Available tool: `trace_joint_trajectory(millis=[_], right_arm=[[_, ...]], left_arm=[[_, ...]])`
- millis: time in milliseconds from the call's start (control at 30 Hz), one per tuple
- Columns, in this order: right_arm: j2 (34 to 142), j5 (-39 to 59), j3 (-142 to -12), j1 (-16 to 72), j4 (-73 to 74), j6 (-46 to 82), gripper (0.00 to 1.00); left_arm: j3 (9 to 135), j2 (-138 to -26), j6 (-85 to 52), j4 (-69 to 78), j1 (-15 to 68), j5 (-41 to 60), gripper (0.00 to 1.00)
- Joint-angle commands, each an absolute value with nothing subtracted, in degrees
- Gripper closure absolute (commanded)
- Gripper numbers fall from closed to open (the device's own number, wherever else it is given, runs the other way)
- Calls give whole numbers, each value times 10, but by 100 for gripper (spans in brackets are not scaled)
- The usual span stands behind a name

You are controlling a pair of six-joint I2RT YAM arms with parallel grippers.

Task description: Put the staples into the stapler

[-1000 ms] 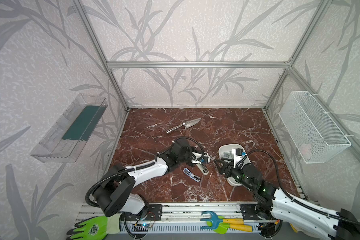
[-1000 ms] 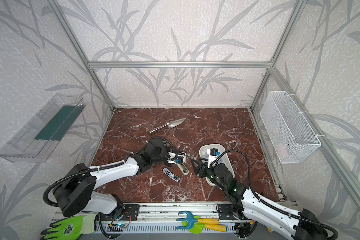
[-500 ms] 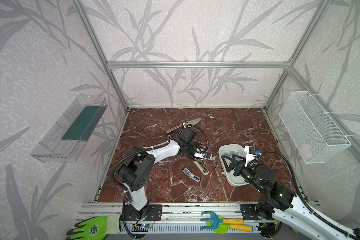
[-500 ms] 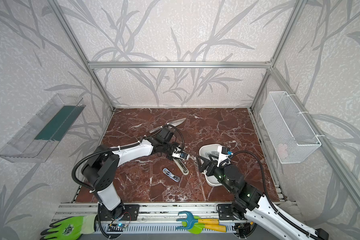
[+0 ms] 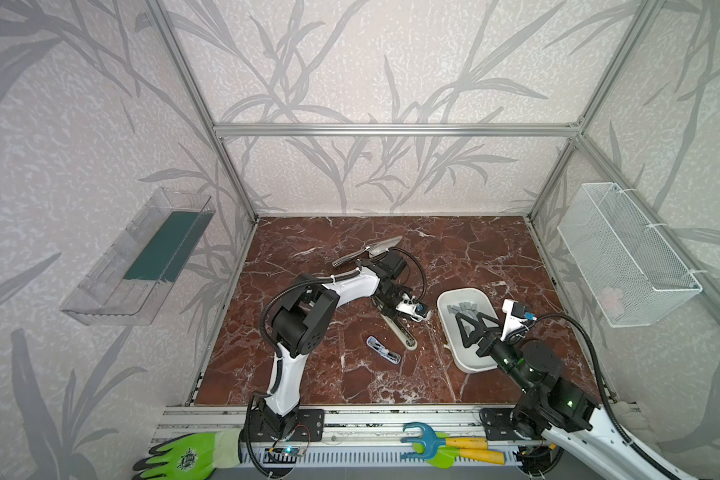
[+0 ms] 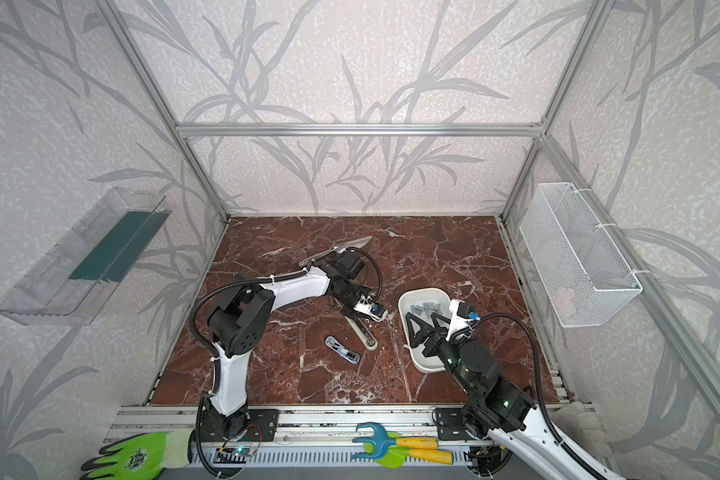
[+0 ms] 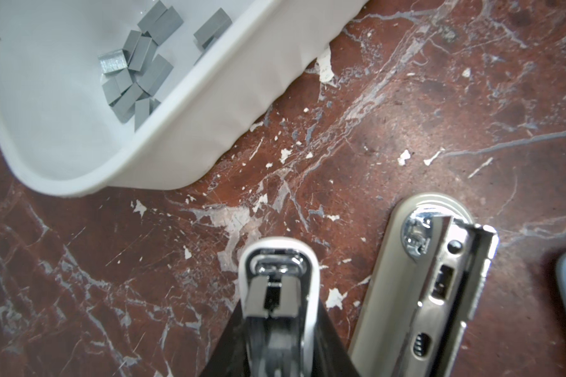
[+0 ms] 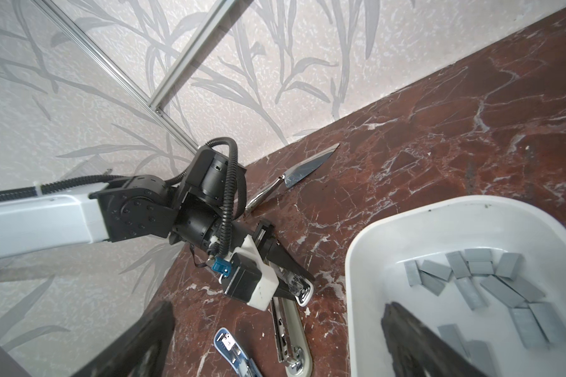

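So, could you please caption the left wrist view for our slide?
Left gripper clamps the opened stapler top; staples lie in white tray.

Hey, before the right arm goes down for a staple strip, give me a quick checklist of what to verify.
1. Grip: left tool shut on stapler lid, lid raised: ok.
2. Access: stapler magazine uncovered: ok.
3. Readiness: right tool open over tray: ok.
4. Supply: staples loose in tray: ok.
5. Load: strip in right tool: not ok, none held.
6. Clutter: blue stapler apart from stapler magazine: ok.
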State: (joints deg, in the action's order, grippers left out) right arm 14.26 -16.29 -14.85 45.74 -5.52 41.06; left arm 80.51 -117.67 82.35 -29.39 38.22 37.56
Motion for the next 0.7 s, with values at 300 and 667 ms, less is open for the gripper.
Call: trace_joint_trajectory(millis=[300,667], right_arm=[[307,-173,-192,434,-17,385,1],[397,-145,-213,358,-25,370,0]], left_arm=[[901,-1261,842,-393,397,336,87],[900,-1259,843,-375,403,340,61]])
